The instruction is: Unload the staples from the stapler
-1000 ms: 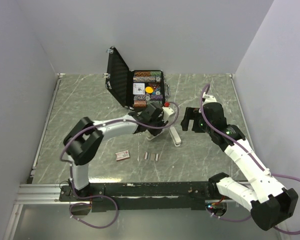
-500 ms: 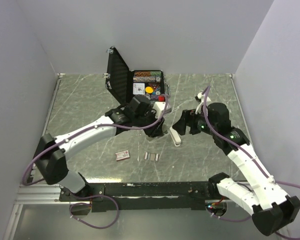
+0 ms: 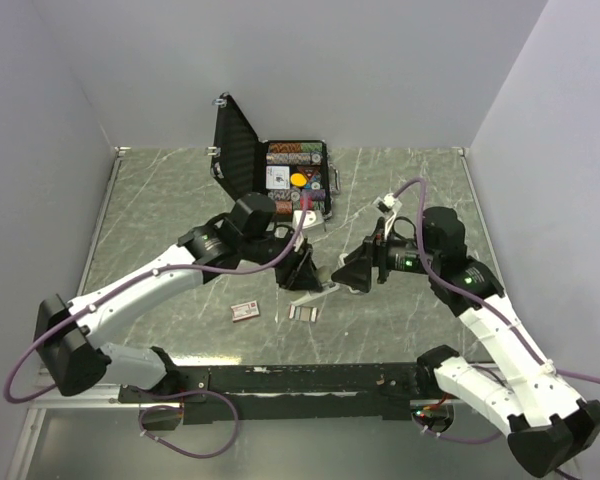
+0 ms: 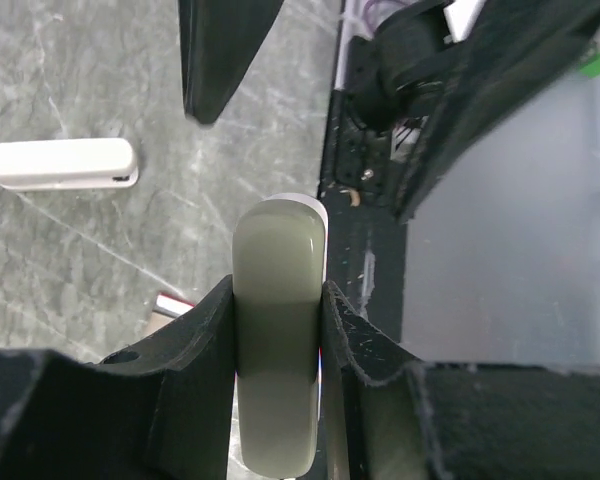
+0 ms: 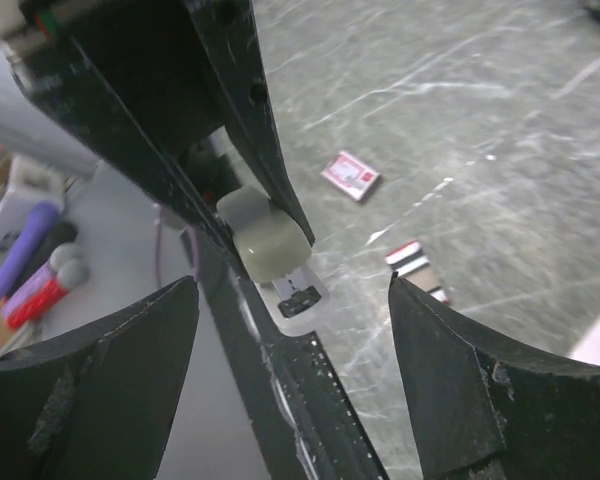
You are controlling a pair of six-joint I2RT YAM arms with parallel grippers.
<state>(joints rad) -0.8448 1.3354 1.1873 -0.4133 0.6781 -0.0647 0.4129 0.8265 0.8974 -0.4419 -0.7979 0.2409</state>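
Left wrist view: left tool (image 4: 277, 300) clamps the stapler (image 4: 277, 245), apparently steadying it for the right tool (image 5: 290, 290), spread wide

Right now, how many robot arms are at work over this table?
2. The left arm reaches from the left, the left gripper shut on a pale stapler bar; the right arm reaches from the right, the right gripper open beside that bar.

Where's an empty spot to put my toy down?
Bare table lies back left, between the left wall and the open case, and back right, between case and right wall. The middle is crowded: the left tool and right tool meet at the stapler, with staples and a small box in front.
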